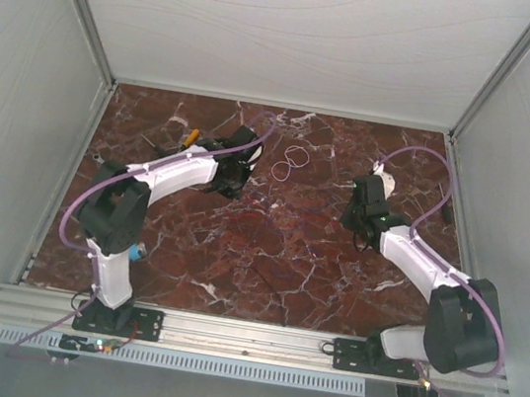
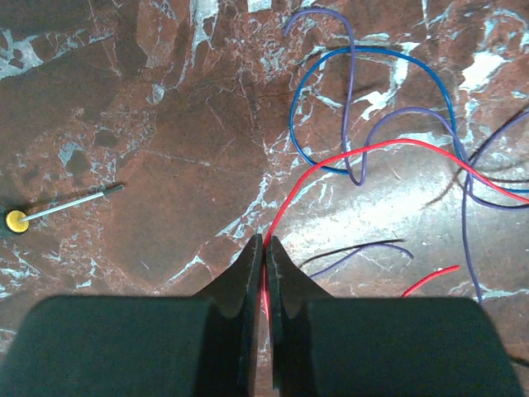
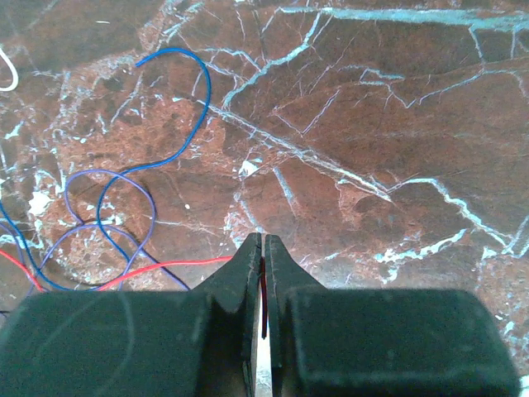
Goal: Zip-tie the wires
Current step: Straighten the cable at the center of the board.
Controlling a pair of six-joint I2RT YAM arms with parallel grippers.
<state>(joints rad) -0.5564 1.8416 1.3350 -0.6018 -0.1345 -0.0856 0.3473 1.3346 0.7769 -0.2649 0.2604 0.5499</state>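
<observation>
Both arms reach out low over the red marbled table. The left gripper has its fingers pressed together on a thin red strand of the wires, which runs up from between the tips and arcs off to the right. Blue and purple strands loop loosely across the table beyond it, crossing the red one. The right gripper is likewise pinched tight on a red strand, which comes in from its left. More blue and purple loops lie on that side. A small tool with a yellow handle lies flat, well to the left of the left gripper. Pale loops lie between the arms, further out.
</observation>
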